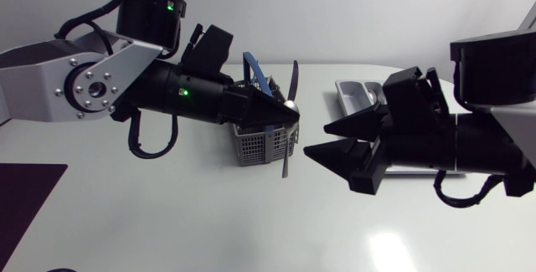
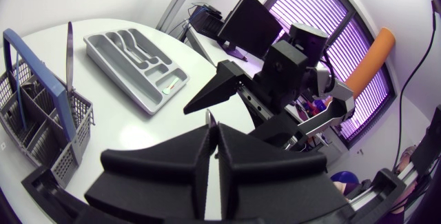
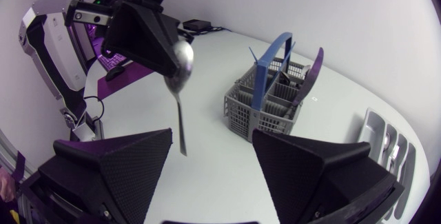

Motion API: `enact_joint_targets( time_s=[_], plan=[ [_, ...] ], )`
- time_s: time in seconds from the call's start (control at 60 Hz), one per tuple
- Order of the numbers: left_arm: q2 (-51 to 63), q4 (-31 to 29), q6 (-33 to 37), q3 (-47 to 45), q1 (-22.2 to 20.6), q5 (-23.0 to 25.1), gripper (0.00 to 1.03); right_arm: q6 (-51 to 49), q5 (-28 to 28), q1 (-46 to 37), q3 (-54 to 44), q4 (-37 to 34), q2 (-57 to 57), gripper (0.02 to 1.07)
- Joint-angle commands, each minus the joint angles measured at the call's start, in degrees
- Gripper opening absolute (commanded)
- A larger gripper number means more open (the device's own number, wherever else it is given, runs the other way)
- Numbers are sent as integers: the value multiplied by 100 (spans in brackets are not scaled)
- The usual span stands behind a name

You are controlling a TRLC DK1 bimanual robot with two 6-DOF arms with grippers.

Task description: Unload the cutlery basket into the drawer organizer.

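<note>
My left gripper (image 1: 291,120) is shut on a metal spoon (image 1: 286,161) just under its bowl, and the handle hangs straight down in front of the grey cutlery basket (image 1: 255,145). In the right wrist view the spoon (image 3: 180,93) hangs from the left gripper (image 3: 165,50), ahead of and between my open right fingers. My right gripper (image 1: 333,141) stands open just right of the spoon, not touching it. The basket (image 3: 265,103) has a blue handle (image 3: 272,58), and a knife (image 3: 311,71) stands in it. The grey drawer organizer (image 1: 353,96) lies behind my right arm.
In the left wrist view the basket (image 2: 41,131) sits beside my left gripper (image 2: 212,156), with the organizer (image 2: 138,62) farther across the white table. One right fingertip (image 2: 213,94) points toward it. A dark mat (image 1: 25,197) covers the table's front left corner.
</note>
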Motion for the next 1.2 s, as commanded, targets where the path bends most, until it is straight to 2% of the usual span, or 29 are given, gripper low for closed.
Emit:
enact_joint_targets(
  time_s=[0.0, 0.117, 0.25, 0.567, 0.733, 0.9, 1.183],
  plan=[
    [134, -4, 64, 237, -60, 118, 4, 156, 45, 201, 6, 171, 177, 86],
    [196, -4, 46, 272, -77, 118, 4, 165, 80, 385, -12, 391, 397, 83],
    [204, -4, 46, 272, -86, 118, 4, 174, 414, 693, -65, 707, 494, 69],
    [196, 14, 55, 228, -86, 118, 4, 165, 510, 807, -82, 918, 564, 41],
    [178, 14, 55, 210, -95, 118, 4, 139, 510, 860, -109, 936, 590, 21],
    [134, 14, 46, 166, -86, 127, 4, 147, 519, 860, -100, 997, 731, 15],
    [81, 5, 46, 149, -86, 127, 4, 130, 634, 869, -144, 1076, 775, 10]
  ],
)
